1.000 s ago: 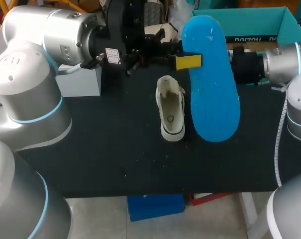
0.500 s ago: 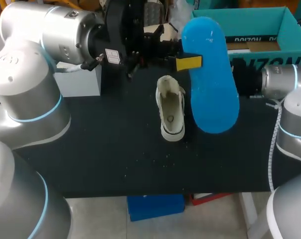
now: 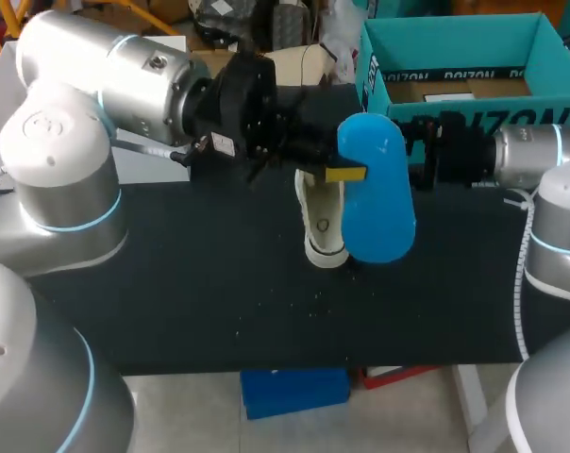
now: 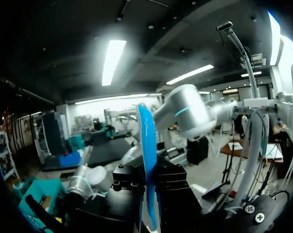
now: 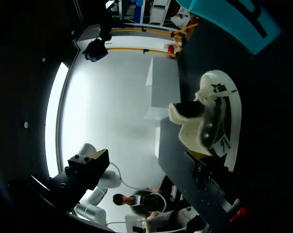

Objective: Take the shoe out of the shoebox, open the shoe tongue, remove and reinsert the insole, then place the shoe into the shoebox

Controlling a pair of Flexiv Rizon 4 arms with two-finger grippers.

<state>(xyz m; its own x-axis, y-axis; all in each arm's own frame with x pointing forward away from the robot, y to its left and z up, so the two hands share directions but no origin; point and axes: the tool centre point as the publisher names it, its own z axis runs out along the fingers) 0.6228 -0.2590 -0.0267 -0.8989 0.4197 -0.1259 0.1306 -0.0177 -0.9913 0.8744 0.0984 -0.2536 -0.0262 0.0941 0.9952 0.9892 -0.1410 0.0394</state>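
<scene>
We take the shoe (image 3: 321,226) as our landmark. It stands on its sole on the black table (image 3: 172,283), white, with its opening up.

Just beside the shoe, on the side toward our right arm, hangs the blue insole (image 3: 377,203), clear of the table. From above, its edge covers part of the shoe's side. Our left gripper (image 3: 346,173) reaches in over the shoe's toe end and has the insole pinched. In the left wrist view the insole (image 4: 147,145) stands edge-on between the two black fingers, both pressed against it from either side, so the left gripper (image 4: 147,182) is closed on the insole.

Our right gripper (image 3: 425,156) sits on the far side of the insole from the shoe, apart from it. In its wrist view its fingers (image 5: 90,165) are spread wide with nothing between them, and the shoe (image 5: 212,121) lies ahead of them.

The teal shoebox (image 3: 540,38) stands beyond the shoe, on the right arm's side.
</scene>
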